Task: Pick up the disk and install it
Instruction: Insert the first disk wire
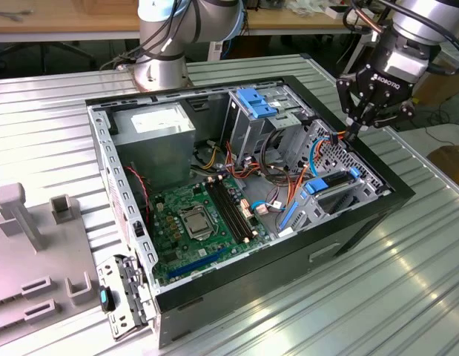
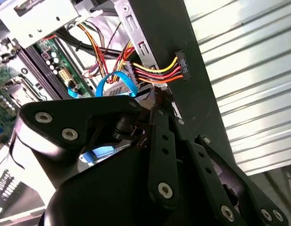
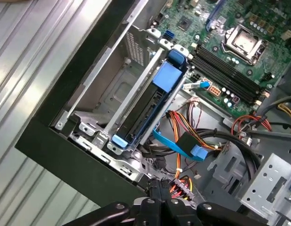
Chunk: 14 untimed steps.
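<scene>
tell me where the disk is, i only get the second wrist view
Observer: In the first wrist view the disk sits in the drive bay by the case wall.
Operator: is the gripper on it
Observer: No; in the exterior view the gripper hangs above the middle of the case's right edge, jaws together, apart from the disk.
Operator: anything else blue nearby
Observer: Yes, the exterior view shows a wider ridged blue plate atop another cage.

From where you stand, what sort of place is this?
Probably a robotics lab or workshop: an open computer case lies on a ridged metal table, a robot gripper hangs over it, and a wooden workbench stands behind.
</scene>
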### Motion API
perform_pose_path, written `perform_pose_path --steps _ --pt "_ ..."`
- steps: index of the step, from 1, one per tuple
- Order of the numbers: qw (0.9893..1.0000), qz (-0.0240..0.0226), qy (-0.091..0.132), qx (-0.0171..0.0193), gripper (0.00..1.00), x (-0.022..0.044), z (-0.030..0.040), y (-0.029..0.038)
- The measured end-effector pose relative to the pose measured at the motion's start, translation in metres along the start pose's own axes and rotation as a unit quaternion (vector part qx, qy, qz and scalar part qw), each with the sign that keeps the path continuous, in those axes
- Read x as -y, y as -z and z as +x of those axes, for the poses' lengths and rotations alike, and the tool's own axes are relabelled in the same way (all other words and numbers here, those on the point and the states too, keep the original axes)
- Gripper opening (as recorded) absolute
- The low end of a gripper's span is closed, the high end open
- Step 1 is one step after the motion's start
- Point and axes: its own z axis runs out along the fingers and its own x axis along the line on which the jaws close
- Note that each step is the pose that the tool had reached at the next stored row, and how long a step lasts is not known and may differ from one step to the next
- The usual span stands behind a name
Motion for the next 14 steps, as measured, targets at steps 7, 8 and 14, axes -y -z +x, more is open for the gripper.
perform_pose_path --steps 7,8,14 --pt "0.9974 0.0006 0.073 -0.0008 0.11 0.0004 -0.0003 0.0" --pt "0.9972 0.0005 0.075 -0.001 0.11 0.0015 -0.0009 0.0" --pt "0.995 -0.0008 0.1 -0.0032 0.11 0.01 -0.009 0.0001"
